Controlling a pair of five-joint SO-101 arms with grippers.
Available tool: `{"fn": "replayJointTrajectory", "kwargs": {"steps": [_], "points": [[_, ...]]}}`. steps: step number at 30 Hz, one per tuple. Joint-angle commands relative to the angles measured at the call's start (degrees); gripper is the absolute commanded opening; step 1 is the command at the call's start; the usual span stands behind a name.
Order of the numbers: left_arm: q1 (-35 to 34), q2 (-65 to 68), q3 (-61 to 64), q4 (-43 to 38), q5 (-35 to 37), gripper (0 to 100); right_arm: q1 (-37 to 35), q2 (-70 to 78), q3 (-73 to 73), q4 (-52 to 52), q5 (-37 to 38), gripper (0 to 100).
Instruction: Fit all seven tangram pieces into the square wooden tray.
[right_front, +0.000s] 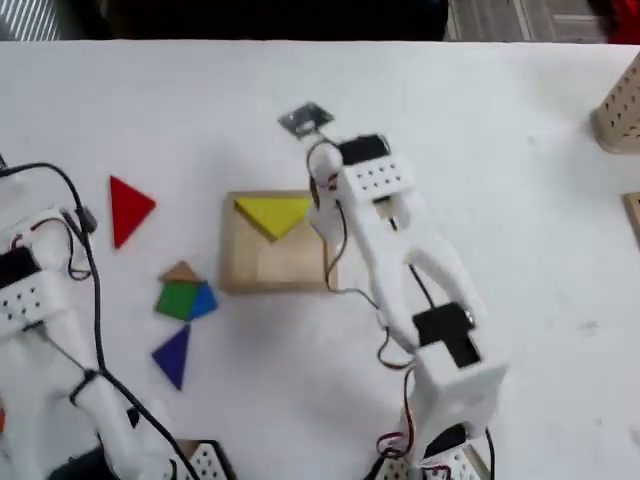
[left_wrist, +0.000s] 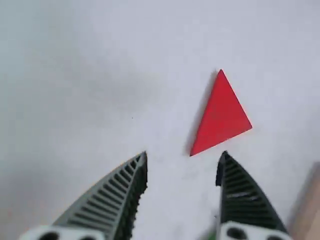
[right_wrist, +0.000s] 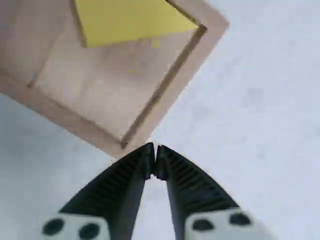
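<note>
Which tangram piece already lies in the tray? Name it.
The yellow triangle: it lies in the wooden tray; the red triangle and others lie on the table.

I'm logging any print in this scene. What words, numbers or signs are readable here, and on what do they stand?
None can be read.
The yellow triangle, the red triangle and the wooden tray show plain surfaces.
The small grey object beyond the tray is too blurred to tell whether it bears print.
</note>
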Motion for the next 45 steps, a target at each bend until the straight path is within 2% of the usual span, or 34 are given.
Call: {"fn": "replayJointTrajectory", "kwargs": {"steps": [1, 9, 17, 23, 29, 33, 36, 39, 45], "points": [[1.0, 11.8, -9.8, -0.3, -0.3, 25, 0.4, -13.0, 20.9, -11.6, 1.5, 1.8], [5.0, 39.1, -30.6, 0.2, -0.4, 25, 0.4, -23.6, 44.4, -25.3, 1.8, 1.8], [9.0, 63.8, -55.8, 8.4, -0.9, 25, 0.4, -24.9, 49.1, -25.6, 1.8, 1.8], [9.1, 77.2, -75.7, 17.9, -9.1, 25, 0.4, -25.3, 50.2, -26.1, 5.0, 1.8], [9.5, 87.6, -89.1, 26.9, -16.5, 25, 0.4, -25.0, 50.2, -26.2, 5.4, 1.8], [10.2, 92.4, -93.5, 30.9, -18.2, 25, 0.4, -24.9, 50.2, -26.4, 5.4, 1.8], [10.0, 93.7, -95.5, 33.6, -18.4, 25, 0.4, -24.9, 50.2, -26.5, 5.5, 1.8], [10.2, 93.7, -96.2, 37.5, -22.8, 25, 0.4, -24.9, 50.2, -26.5, 5.5, 1.8], [8.8, 93.6, -101.5, 42.9, -26.0, 25, 0.4, -24.9, 50.2, -26.5, 5.5, 1.8]]}}
